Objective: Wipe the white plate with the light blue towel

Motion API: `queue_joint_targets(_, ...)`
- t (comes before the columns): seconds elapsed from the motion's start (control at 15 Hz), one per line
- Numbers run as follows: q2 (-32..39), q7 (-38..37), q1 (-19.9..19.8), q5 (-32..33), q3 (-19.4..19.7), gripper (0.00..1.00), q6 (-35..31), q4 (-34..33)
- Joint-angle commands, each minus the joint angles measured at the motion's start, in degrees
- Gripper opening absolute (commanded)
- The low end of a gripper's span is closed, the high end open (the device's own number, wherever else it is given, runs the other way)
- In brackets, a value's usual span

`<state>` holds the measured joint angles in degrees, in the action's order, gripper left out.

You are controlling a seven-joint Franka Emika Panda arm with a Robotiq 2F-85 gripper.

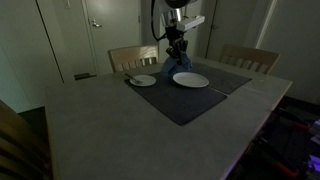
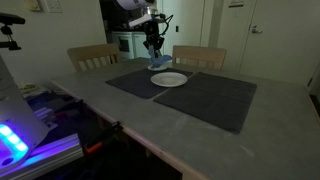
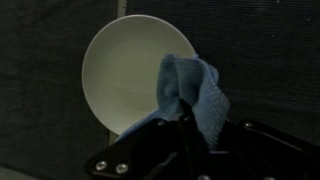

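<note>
A white plate [image 1: 191,79] lies on a dark placemat [image 1: 190,95] at the far side of the table; it also shows in an exterior view [image 2: 169,79] and in the wrist view [image 3: 125,75]. My gripper [image 1: 178,55] hangs just above the plate's far edge, shut on the light blue towel [image 3: 190,95]. The towel dangles from the jaws [image 3: 185,120] over the plate's back rim. In an exterior view the towel [image 2: 157,64] hangs near the plate's back edge, below the gripper [image 2: 153,48].
A smaller white plate [image 1: 143,80] with a utensil sits on the same mat. Two wooden chairs [image 1: 132,56] [image 1: 250,58] stand behind the table. A second dark placemat [image 2: 210,100] lies beside the plate. A grey tabletop [image 1: 110,130] spreads in front.
</note>
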<state>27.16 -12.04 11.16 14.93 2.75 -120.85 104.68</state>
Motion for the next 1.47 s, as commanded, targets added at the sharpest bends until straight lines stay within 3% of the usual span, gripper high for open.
queue_joint_targets(0.0, -1.24, -1.16, -1.51, 2.93, 1.27, 0.02, 2.57, 1.05)
queue_joint_targets(0.53, -3.65, -5.29, -4.81, 6.53, 4.57, 0.02, 0.08, 5.02)
queue_joint_targets(1.0, -6.86, -7.81, -9.01, -3.02, 3.64, 0.02, 0.26, 9.92)
queue_joint_targets(1.4, -7.67, -8.4, -9.37, -10.29, 3.31, 0.02, -11.01, 14.4)
